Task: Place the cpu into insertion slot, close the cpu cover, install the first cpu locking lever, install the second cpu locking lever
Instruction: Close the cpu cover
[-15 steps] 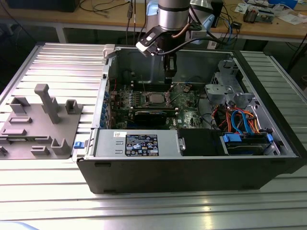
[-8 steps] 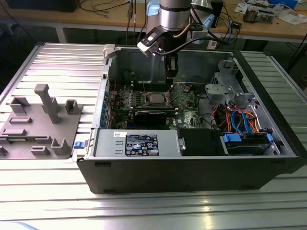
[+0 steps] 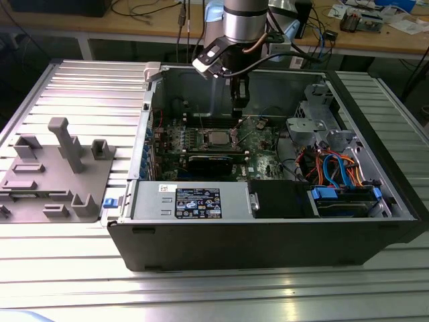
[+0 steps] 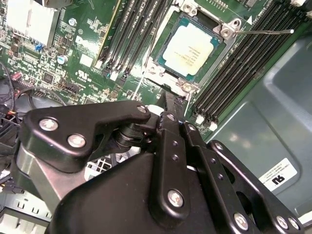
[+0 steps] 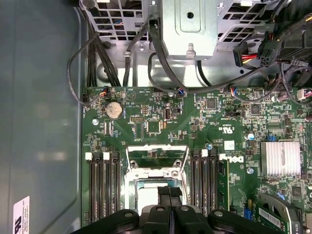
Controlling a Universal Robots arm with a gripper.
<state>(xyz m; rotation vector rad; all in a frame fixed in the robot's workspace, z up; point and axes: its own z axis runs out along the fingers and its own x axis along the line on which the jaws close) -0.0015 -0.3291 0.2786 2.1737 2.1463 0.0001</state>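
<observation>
The cpu lies flat in the insertion slot on the green board, its silver-grey top showing. It also shows in the exterior view and the first wrist view. The cpu cover appears tilted up at the socket's edge toward the exterior view's right, with green board visible through its window. A thin locking lever sticks out sideways from a socket corner. My gripper hangs just above the socket's cover side. Its black fingers are shut together with nothing seen between them, in both wrist views.
Black memory slots flank the socket on both sides. A black graphics card and the power supply lie nearer the camera. A drive cage with coloured cables fills the case's right. A grey fixture sits outside, left.
</observation>
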